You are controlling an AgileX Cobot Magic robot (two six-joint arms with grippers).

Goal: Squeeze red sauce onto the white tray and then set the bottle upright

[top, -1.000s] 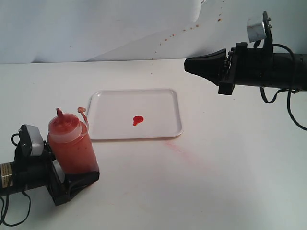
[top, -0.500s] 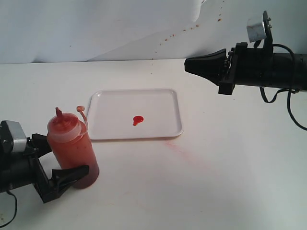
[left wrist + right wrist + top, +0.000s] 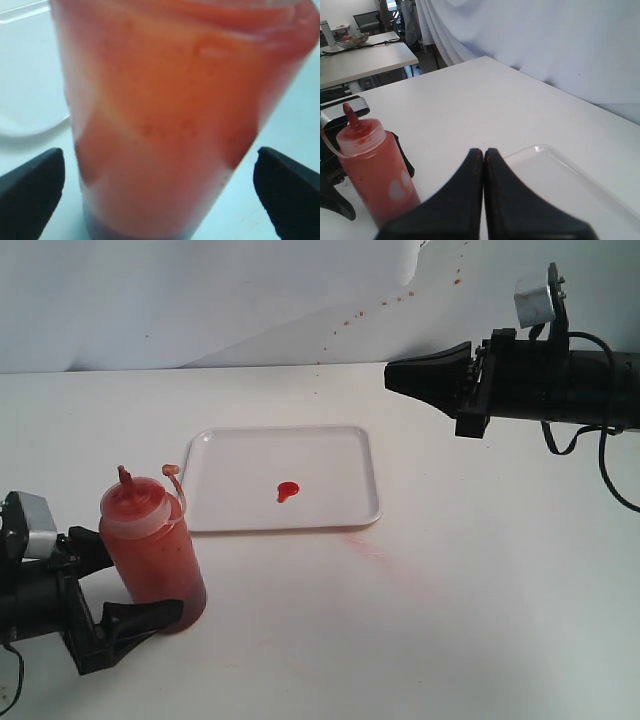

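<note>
The jaws of the left gripper [image 3: 135, 580] are being held wide open, one on each side of the bottle [image 3: 152, 550]. Nothing is being squeezed. In the left wrist view a gap is being shown between each jaw and the bottle's side. The bottle is being left standing straight up on the table [image 3: 480, 620]. Its long way is running up and down, and its lower part is lying right in front of the left jaws. The left arm is much the nearer one. The jaws of the right gripper [image 3: 395, 376] are being held pressed together with nothing between them, high up and well away from the bottle. The white tray [image 3: 320, 455] is lying just beyond the bottle, and the red sauce [image 3: 287, 490] is sitting on it as a small blob. Both steps are being judged as done, so the left jaws should next be pulled straight back without the bottle being bumped. No words or labels are being seen on the bottle.
</note>
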